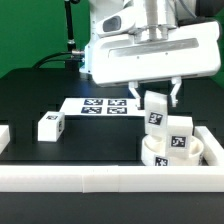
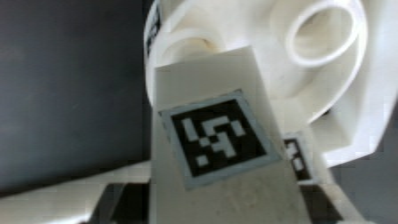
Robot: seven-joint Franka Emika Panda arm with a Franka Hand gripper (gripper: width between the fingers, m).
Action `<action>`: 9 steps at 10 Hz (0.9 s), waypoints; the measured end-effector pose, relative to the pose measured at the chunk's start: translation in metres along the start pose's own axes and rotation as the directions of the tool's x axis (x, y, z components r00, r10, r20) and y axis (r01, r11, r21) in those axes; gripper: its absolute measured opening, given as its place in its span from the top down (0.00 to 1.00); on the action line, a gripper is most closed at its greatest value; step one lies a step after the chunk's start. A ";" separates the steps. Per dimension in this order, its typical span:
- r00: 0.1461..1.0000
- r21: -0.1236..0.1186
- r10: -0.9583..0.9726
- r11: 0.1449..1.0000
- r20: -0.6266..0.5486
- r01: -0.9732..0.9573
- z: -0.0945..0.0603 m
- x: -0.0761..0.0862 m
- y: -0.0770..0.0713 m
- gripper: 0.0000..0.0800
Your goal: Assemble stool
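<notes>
While one short, blocky white plastic leg stands planted in the round, ring-rimmed white plastic seat, set by the long white border rails at the exterior view's right, a second leg hangs over the seat and a third leg lies loose, well apart. Assembly is judged about one-third done. The second leg's long axis is near upright, slightly tilted, lower end seatward. The two-finger gripper straddles and pinches it.

seat | upright leg on it | tilted leg beside | loose leg apart
</notes>
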State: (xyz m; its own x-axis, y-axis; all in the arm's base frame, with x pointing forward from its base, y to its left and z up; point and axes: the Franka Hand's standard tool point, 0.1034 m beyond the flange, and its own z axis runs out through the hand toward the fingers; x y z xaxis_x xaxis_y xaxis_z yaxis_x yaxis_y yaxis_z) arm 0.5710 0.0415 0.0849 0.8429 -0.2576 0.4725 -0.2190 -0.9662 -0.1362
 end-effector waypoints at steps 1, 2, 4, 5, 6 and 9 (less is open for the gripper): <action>1.000 -0.003 0.000 1.000 -0.018 0.000 -0.001 -0.001 0.004 0.59; 1.000 -0.001 0.000 1.000 -0.016 0.000 -0.001 0.000 0.002 0.59; 1.000 -0.002 0.000 1.000 -0.015 0.000 -0.001 -0.001 0.003 0.52; 1.000 -0.002 0.000 1.000 -0.015 0.000 0.000 -0.001 0.003 0.30; 1.000 0.000 0.000 1.000 -0.008 0.000 0.000 -0.002 0.002 0.30; 0.993 0.049 0.003 0.999 0.121 -0.009 -0.017 0.010 -0.012 0.19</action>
State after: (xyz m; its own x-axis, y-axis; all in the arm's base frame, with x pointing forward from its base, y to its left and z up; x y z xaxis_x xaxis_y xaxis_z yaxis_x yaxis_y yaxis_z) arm 0.5736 0.0503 0.1059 0.8955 -0.2572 0.3632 -0.2023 -0.9622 -0.1825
